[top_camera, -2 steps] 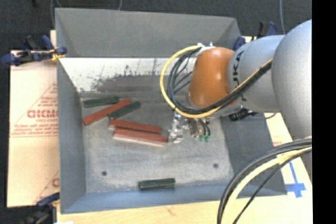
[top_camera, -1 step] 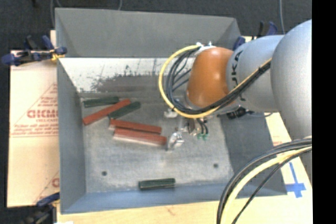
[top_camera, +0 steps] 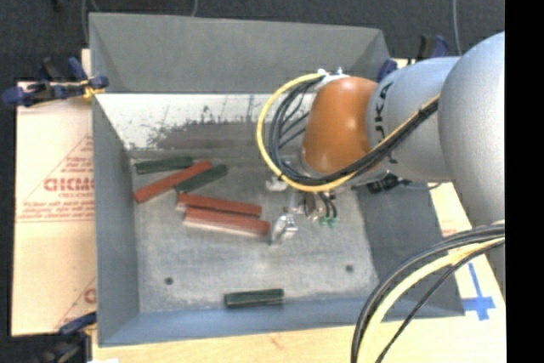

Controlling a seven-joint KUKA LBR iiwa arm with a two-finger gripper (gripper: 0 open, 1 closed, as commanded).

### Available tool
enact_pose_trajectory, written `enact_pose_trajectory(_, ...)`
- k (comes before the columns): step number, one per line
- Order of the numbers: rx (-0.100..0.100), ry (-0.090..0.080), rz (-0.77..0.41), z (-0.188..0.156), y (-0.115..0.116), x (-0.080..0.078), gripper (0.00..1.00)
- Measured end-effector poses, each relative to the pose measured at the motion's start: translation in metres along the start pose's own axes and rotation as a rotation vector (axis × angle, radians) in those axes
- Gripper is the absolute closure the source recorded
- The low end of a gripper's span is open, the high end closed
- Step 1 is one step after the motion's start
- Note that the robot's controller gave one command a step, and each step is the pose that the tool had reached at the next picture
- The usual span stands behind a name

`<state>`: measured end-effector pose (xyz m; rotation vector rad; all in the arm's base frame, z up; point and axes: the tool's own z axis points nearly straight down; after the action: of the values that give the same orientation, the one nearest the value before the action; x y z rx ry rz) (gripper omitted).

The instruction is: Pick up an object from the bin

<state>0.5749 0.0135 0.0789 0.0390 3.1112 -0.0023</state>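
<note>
In the upper left of the grey bin (top_camera: 115,225), a dark green stick (top_camera: 163,166), a slanted red stick (top_camera: 172,181) and a second green stick (top_camera: 210,173) lie close together. In the middle, two long red sticks lie side by side. A lone green stick (top_camera: 253,297) lies near the bottom wall. The gripper (top_camera: 285,227) is at the right end of the lower red stick (top_camera: 225,223). I cannot tell if it is open or closed.

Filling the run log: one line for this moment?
gripper | at arm-side end of paired red bars | green bar alone by near wall
</note>
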Motion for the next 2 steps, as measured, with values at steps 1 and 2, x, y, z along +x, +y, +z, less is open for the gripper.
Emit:
enact_pose_trajectory(1,0.003,0.017,-0.037,-0.0023,0.0465,-0.0111,1.00)
enact_pose_trajectory(2,0.004,0.017,-0.037,-0.0024,0.0466,-0.0111,1.00)
